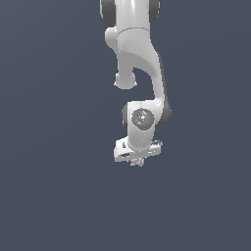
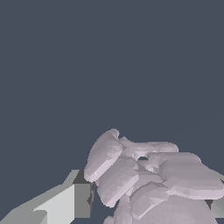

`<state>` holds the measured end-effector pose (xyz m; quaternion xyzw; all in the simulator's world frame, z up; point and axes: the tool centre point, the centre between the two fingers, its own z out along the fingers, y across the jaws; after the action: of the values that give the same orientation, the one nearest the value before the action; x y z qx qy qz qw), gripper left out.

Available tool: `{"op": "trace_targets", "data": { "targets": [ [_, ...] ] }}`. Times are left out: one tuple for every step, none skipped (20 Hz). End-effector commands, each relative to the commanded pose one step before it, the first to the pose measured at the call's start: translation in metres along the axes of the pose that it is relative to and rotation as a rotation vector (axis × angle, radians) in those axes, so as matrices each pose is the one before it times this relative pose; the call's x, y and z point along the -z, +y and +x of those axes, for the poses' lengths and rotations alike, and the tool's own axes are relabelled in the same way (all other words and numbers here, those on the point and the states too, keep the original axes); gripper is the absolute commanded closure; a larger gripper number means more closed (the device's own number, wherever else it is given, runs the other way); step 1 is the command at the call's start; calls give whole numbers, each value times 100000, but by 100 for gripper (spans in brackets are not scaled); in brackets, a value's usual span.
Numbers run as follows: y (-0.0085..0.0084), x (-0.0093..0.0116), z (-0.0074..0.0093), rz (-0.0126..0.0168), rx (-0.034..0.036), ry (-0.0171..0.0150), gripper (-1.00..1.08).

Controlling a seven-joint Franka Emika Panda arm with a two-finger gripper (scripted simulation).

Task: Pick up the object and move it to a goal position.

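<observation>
The object point(image 1: 138, 162) is a tiny lumpy pale pinkish-lavender thing directly under the white hand of the arm. In the wrist view the object point(image 2: 144, 175) fills the space between the two fingers. One grey finger pad point(image 2: 82, 200) sits against its side and the other finger point(image 2: 217, 206) shows at the frame's edge against its opposite side. My gripper point(image 1: 137, 159), which also shows in the wrist view point(image 2: 149, 204), is shut on the object. In the exterior view the fingers are too small to make out.
The white arm point(image 1: 142, 63) reaches down from the top of the exterior view. Around it there is only a plain dark blue-grey background, with no other objects and no goal marker in view.
</observation>
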<state>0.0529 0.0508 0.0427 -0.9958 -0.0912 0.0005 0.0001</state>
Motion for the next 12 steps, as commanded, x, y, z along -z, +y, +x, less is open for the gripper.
{"op": "trace_targets", "data": {
  "targets": [
    [449,507,-203,-33,-72,90,108],
    [245,285,-142,0,0,0,108],
    [285,331,-165,0,0,0,108],
    [326,378,-188,0,0,0,108],
    [367,427,-211,0,0,0,108],
    [410,477,-236,0,0,0,108],
    [455,529,-260,0,0,0,108],
    [501,582,-286,0,0,0,108],
    [548,638,-312,0,0,0,108],
    [598,697,-340,0,0,0,108],
    [651,759,-368,0,0,0,108],
    [704,823,-397,0,0,0,108]
  ]
}}
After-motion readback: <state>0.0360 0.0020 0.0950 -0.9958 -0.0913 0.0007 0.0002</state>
